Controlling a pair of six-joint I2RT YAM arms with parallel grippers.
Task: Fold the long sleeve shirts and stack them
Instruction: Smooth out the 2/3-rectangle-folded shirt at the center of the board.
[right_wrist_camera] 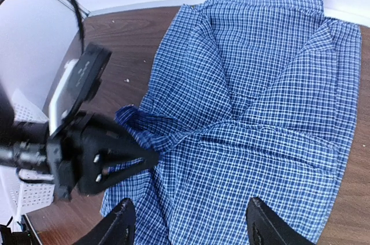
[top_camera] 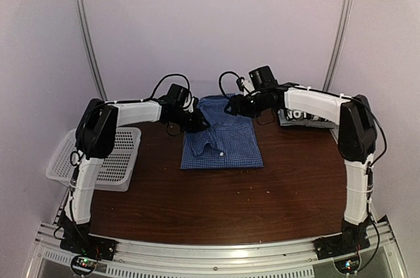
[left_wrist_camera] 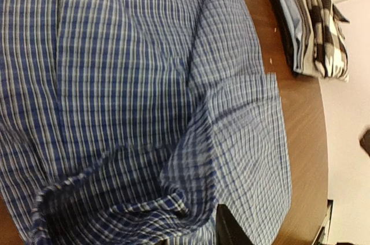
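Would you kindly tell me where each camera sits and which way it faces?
Top external: above and behind the bases, facing down over the table; both arms show.
Left wrist: close over the blue shirt, facing the stack; one own finger shows.
Right wrist: above the blue shirt, facing the left gripper pinching it; the open right gripper shows.
Shared: all three see the blue shirt.

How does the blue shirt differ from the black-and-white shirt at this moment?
The blue shirt has fine checks; the black-and-white shirt has large ones. The blue shirt lies half folded, pinched by the left pincer; the black-and-white shirt sits folded in a pile, untouched. Both are checked cloth.
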